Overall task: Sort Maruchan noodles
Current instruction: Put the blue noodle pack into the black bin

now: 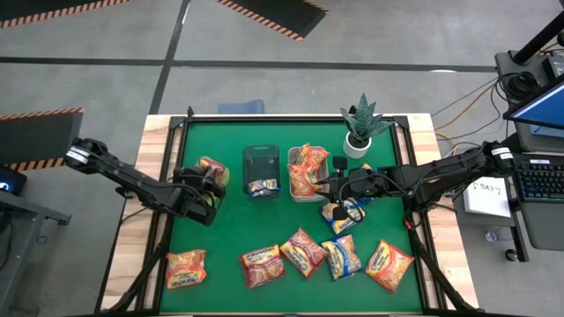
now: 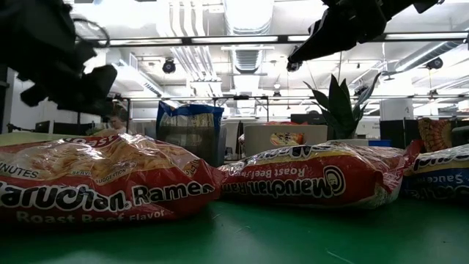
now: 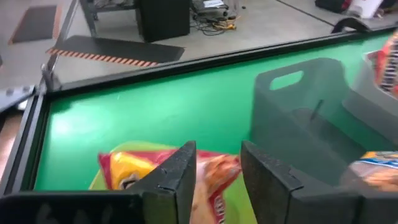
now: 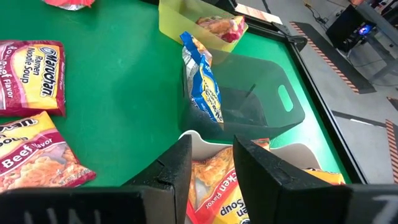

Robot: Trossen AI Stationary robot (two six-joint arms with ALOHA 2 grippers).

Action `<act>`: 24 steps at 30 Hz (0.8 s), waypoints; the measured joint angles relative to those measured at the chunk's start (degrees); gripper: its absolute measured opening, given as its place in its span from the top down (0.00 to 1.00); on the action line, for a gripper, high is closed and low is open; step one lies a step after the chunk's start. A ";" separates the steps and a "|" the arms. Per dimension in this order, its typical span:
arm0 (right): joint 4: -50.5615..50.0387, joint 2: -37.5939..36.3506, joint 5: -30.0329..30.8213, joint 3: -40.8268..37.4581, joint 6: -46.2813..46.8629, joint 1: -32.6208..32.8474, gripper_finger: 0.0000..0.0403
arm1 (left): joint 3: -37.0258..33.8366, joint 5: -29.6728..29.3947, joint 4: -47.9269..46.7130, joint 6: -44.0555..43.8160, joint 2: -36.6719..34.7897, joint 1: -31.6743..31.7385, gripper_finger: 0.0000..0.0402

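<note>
Green felt desk (image 1: pixel 229 224): left hand (image 3: pixel 217 180) parted over yellow-green bin (image 1: pixel 214 173), red crinkly ramen packet (image 3: pixel 211 174) probably released inside; lift straight. Right hand (image 4: pixel 211 165) parted, empty, above white bin (image 1: pixel 307 173).

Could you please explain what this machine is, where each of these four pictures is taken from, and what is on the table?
These are two dark robot arms at a green table, sorting ramen packets into bins. One picture looks straight down, one sits at table height, and two come from cameras on the wrists. Loose packets lie along the near edge. The left gripper hangs with its fingers apart over a red packet in a yellow-green bin. The right gripper hovers open over a pale bin of orange packets. A dark bin between them has a blue packet. Neither gripper holds anything.
</note>
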 joint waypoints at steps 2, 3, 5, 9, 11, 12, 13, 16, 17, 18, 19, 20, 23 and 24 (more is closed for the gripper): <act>-0.01 0.00 0.00 0.00 0.27 0.00 0.73 | 2.26 0.02 0.00 4.74 0.00 0.00 0.71; -0.01 0.00 0.00 0.00 0.51 0.00 0.73 | 3.61 0.05 -0.01 7.36 0.00 0.00 0.71; -0.02 0.00 0.00 0.00 1.31 0.00 0.74 | 6.73 0.39 0.04 13.61 0.00 0.00 0.70; -0.13 0.00 -0.18 0.00 3.14 0.02 0.75 | 14.32 3.70 0.37 28.88 0.21 0.00 0.71; -0.17 0.00 -0.25 0.00 4.45 0.02 0.76 | 18.17 5.72 0.52 35.45 0.78 0.00 0.71; -0.21 0.00 -0.46 0.00 5.19 0.02 0.76 | 20.07 6.49 0.57 38.08 1.25 -0.03 0.71; -0.36 0.00 -0.48 0.00 6.21 0.02 0.77 | 21.83 7.20 0.60 40.47 1.73 -0.07 0.71; -1.40 0.00 -0.57 0.00 10.27 0.02 0.77 | 26.56 8.91 0.65 46.10 3.82 -0.39 0.72; -2.26 0.00 -0.70 0.00 12.27 0.02 0.77 | 27.76 9.07 0.62 47.35 4.66 -0.60 0.72; -3.28 0.00 -0.98 0.00 14.15 0.04 0.78 | 28.89 9.26 0.61 48.40 5.62 -0.90 0.72; -4.39 0.00 -2.04 0.00 16.39 0.06 0.77 | 29.98 9.47 0.60 49.27 6.60 -1.14 0.72; -5.48 0.00 -3.10 0.00 18.61 0.09 0.77 | 30.84 9.51 0.68 50.09 7.60 -1.42 0.72; -8.98 0.00 -7.96 0.00 28.32 0.15 0.77 | 32.81 10.22 0.74 51.68 11.16 -2.21 0.72; -10.24 0.00 -9.67 0.00 31.94 0.15 0.77 | 33.33 10.25 0.83 51.91 12.45 -2.39 0.72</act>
